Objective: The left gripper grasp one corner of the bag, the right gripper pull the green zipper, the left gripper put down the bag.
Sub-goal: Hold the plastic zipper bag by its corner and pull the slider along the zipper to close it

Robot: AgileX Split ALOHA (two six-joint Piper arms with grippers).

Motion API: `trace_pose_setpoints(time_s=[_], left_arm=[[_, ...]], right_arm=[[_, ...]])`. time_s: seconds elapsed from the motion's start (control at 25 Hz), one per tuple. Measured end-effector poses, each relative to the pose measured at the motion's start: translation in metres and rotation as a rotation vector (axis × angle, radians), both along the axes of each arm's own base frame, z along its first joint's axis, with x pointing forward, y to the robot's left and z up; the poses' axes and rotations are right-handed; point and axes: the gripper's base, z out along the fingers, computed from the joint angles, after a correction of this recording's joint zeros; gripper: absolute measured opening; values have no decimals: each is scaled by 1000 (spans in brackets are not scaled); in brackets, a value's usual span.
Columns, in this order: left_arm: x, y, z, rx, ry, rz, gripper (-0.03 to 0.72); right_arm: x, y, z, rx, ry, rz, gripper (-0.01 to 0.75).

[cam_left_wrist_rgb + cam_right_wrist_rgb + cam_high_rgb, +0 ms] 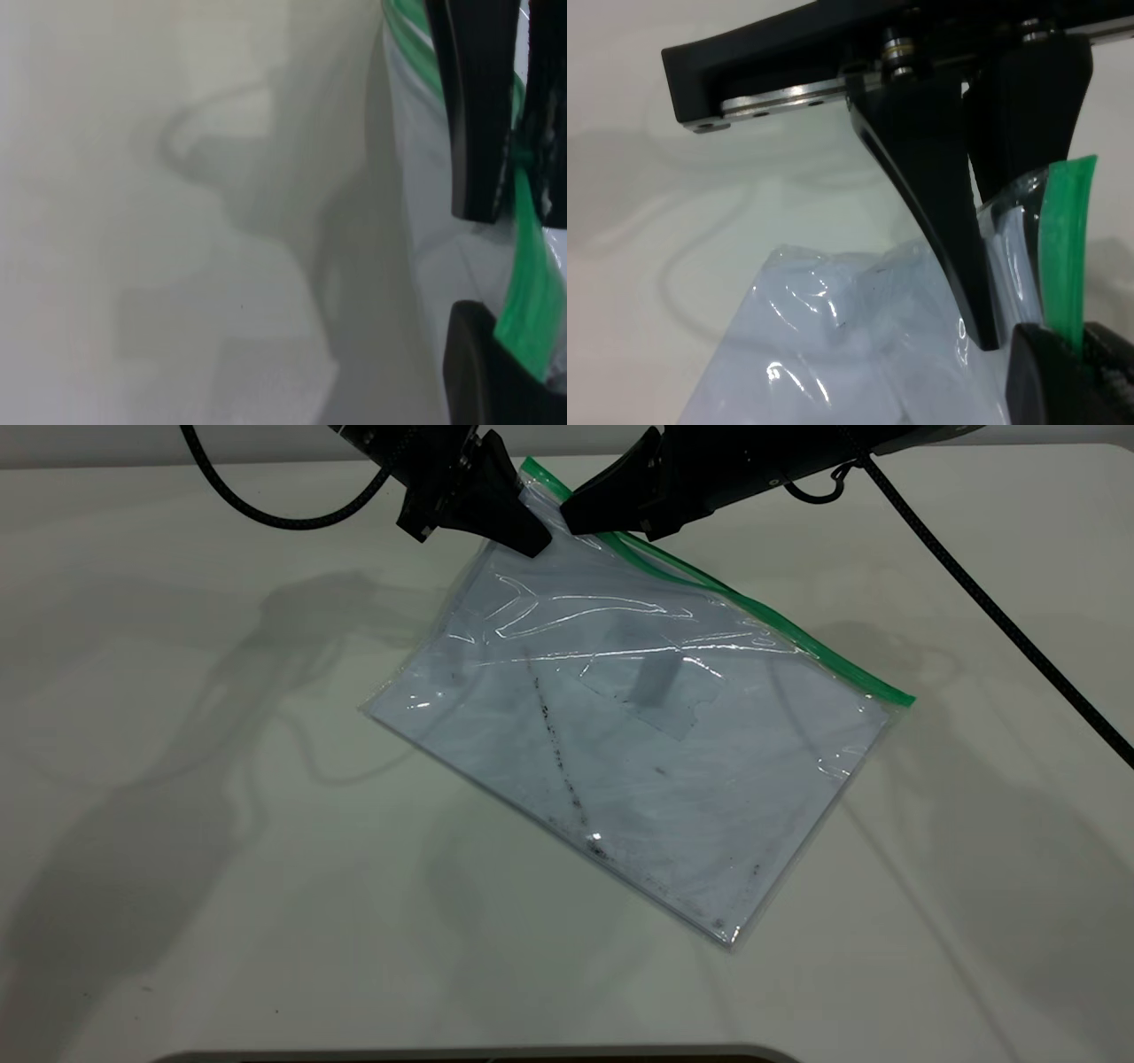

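You can't see either arm's upper body here, both are cut off at the far edge of the exterior view, and only the tapered tips meet over the bag's point(638, 726) raised corner. Your left gripper point(530, 538) has its fingers pressed together on the clear plastic at that far corner, just beside the end of the green zipper point(753, 611), and the right wrist view confirms it: the two black fingers point(948, 230) pinch the crumpled plastic with the green strip point(1065, 248) standing right next to them. Your right gripper point(571, 518) sits almost tip to tip with the left one, on the zipper side of that corner; in the left wrist view its fingers point(483, 115) are closed around the green strip point(524, 274). The slider tab itself is hidden between those fingers, so you can't make it out. The bag hangs tilted from the held corner, its near corner resting on the white table point(177, 824), and the dark diagonal smudge point(558, 753) and small pocket point(651, 682) show through the plastic. Two black cables loop away from the bag's top corner, the left cable point(266, 514) and the right cable point(1001, 615), and arm shadows spread over the table on both sides of the bag
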Motion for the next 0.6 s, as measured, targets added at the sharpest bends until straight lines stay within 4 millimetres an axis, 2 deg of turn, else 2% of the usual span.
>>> trace_pose_setpoints(time_s=[0.44, 0.6], left_arm=[[8, 18, 10, -87, 20, 66, 53], [10, 21, 11, -94, 18, 77, 53]], right_arm=[[6, -9, 2, -10, -15, -18, 32], [7, -16, -5, -25, -5, -25, 32]])
